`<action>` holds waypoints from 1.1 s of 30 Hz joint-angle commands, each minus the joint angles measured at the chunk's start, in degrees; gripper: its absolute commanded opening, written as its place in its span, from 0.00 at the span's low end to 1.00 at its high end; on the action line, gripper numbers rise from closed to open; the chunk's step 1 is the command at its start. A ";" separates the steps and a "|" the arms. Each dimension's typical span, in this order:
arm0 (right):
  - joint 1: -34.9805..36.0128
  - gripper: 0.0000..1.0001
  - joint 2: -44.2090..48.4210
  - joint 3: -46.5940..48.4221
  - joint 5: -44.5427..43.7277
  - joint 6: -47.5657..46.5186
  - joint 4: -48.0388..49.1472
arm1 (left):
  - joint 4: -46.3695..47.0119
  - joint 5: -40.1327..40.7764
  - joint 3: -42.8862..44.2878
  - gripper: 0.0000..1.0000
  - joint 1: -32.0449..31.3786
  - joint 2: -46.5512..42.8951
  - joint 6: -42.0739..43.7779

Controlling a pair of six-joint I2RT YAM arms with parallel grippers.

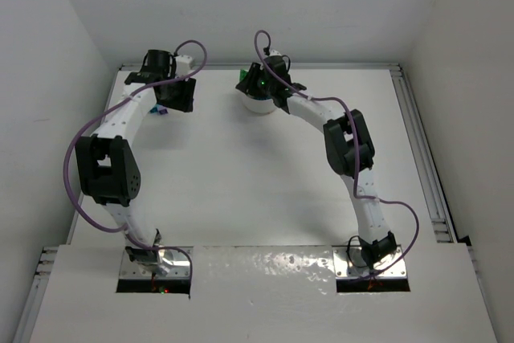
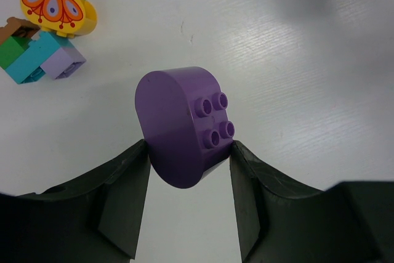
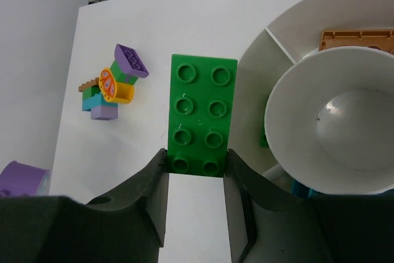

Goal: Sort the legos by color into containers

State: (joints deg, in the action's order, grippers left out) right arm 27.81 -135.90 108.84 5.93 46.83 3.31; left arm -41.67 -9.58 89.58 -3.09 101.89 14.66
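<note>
Carry the green brick (image 3: 203, 115), pinched by its near end between the right fingers (image 3: 157, 183), rightward over the rim of the white dish (image 3: 252, 84) at the far middle of the bench (image 3: 154, 23). Aim for the left-side wedge with a sliver of green (image 3: 263, 138) in it, probably another green piece. Avoid the wedge with the tan brick (image 3: 357, 40) and the centre cup (image 3: 332, 121). Lower close to the wedge floor, turn the long brick to fit inside the low walls, and only then spread the fingers. Wait at the far left with the purple rounded brick (image 2: 181, 124), clamped between the left fingers (image 2: 132, 177) above the bench, pending room over the dish. Leave the clump of loose bricks (image 2: 49, 35) undisturbed for later picks.
</note>
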 commanded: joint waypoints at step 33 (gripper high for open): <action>-0.92 0.35 2.83 -1.87 -2.51 3.09 2.49 | 1.86 -0.17 0.07 0.00 0.72 -3.01 -0.51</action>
State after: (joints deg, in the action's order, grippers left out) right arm 27.29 -135.85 106.69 4.23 48.80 3.81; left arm -41.60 -9.58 89.56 -3.01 101.89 14.66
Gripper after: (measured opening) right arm 0.358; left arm 0.486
